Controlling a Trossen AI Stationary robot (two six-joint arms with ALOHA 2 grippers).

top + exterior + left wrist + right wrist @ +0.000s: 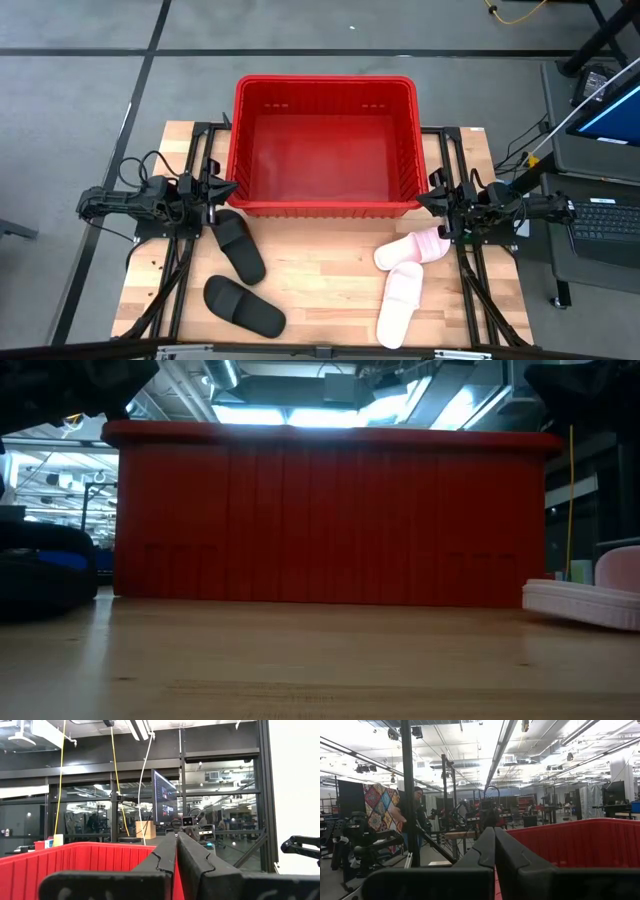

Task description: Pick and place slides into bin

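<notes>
The red bin stands on the table's far half, its near wall filling the low view. Two black slides lie at the near left, one by the bin's near left corner, one closer to the near edge. Two pink slides lie at the near right, one resting partly over the other. My left gripper is shut at the bin's left side, raised and touching nothing. My right gripper is shut at the bin's right side, also touching nothing.
Bare wooden table lies between the black and pink slides. Black frame rails run along both table sides. A desk with a keyboard stands off the table's right. A person stands in the room beyond the table.
</notes>
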